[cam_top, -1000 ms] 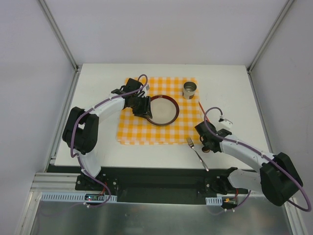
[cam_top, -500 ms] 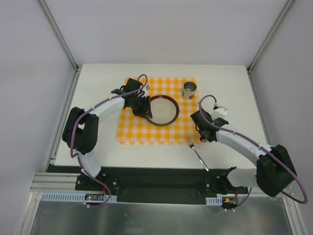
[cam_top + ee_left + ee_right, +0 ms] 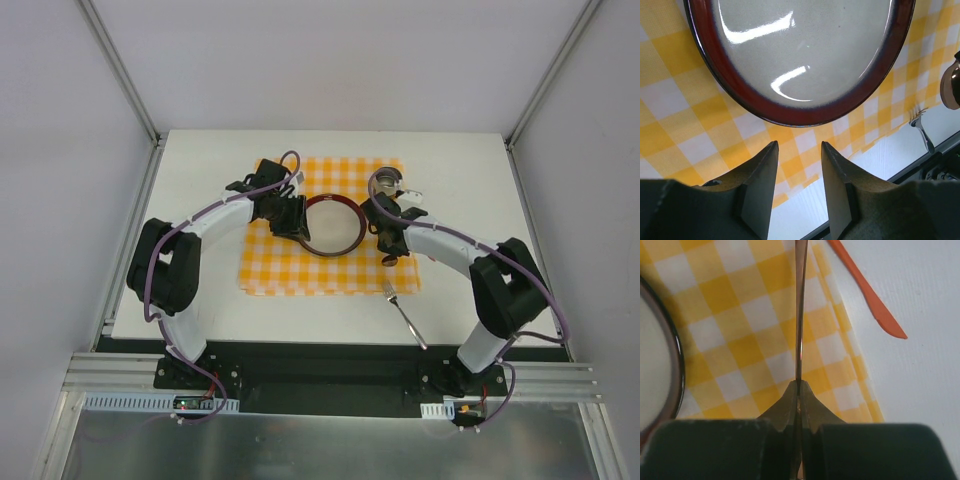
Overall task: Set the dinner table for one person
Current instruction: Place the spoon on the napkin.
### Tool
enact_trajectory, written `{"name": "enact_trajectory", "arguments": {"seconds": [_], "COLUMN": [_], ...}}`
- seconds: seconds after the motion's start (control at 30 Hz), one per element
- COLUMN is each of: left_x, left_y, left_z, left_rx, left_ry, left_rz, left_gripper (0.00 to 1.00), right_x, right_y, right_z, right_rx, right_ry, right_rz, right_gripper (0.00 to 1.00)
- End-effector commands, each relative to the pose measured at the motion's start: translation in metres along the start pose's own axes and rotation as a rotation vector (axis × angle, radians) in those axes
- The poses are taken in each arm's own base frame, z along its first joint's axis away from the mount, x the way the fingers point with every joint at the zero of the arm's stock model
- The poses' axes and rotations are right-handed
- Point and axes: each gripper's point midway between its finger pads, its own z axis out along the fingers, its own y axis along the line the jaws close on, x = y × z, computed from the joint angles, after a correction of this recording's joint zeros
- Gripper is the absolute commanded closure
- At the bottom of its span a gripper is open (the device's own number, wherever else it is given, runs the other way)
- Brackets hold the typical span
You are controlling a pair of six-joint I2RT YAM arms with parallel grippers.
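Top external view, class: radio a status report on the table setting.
Left gripper jaws open near plate rim. Right gripper jaws shut on thin utensil over checked cloth. Fork on dinner table, beside cloth. Nothing blocking.

Far strip: the dinner table (image 3: 200,160) lay bare behind the checked cloth (image 3: 270,265), open from side to side.
Left side: white and bare, but the left arm (image 3: 215,215) arched over it.
Cloth centre: a red-rimmed plate (image 3: 332,225) filled it, and the left gripper (image 3: 798,150) crowded its rim, jaws apart.
Plate-to-cup lane: narrow, and taken by the right gripper (image 3: 799,390), pinched on a thin metal utensil (image 3: 800,315).
Far right corner: a metal cup (image 3: 388,183) stood there, close by the right arm (image 3: 450,245).
Right of cloth: an orange utensil (image 3: 867,290) lay just off the hem.
Near strip: a fork (image 3: 403,310) lay below the cloth's right corner, with bare table leftward.
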Motion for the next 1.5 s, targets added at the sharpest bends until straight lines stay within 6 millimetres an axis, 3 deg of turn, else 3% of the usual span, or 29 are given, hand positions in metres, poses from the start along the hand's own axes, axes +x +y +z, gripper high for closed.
{"name": "enact_trajectory", "arguments": {"seconds": [0.0,0.37,0.63,0.7,0.8,0.97,1.1,1.37,1.47], "left_x": [-0.013,-0.01,-0.009,-0.009,-0.009,-0.01,-0.011,-0.01,-0.01], "left_y": [-0.002,0.008,0.009,0.008,0.007,0.005,0.002,0.003,0.005], "left_z": [-0.012,-0.011,-0.009,-0.01,-0.011,-0.012,-0.012,-0.013,-0.013], "left_rx": [0.01,-0.005,-0.005,-0.004,0.001,0.01,0.02,0.015,0.009], "left_ry": [-0.039,-0.033,-0.026,-0.026,-0.029,-0.031,-0.03,-0.032,-0.033], "left_rz": [0.025,0.009,0.003,0.002,0.003,0.003,-0.004,-0.002,0.002], "left_gripper": [0.61,0.61,0.61,0.61,0.61,0.61,0.61,0.61,0.61], "right_x": [-0.01,0.001,-0.004,-0.005,-0.015,-0.044,-0.061,-0.082,-0.087], "right_y": [0.022,0.048,0.06,0.059,0.05,0.038,0.034,0.033,0.022], "right_z": [0.001,0.023,0.03,0.027,0.021,-0.002,-0.008,0.006,0.015], "right_rx": [-0.05,-0.083,-0.105,-0.103,-0.08,-0.058,-0.03,-0.009,0.029], "right_ry": [0.003,0.07,0.097,0.103,0.066,-0.012,-0.05,-0.027,-0.021], "right_rz": [-0.032,-0.102,-0.142,-0.16,-0.173,-0.207,-0.277,-0.466,-0.523], "right_gripper": [0.99,0.99,0.99,0.89,0.77,0.7,0.67,0.67,0.67]}}
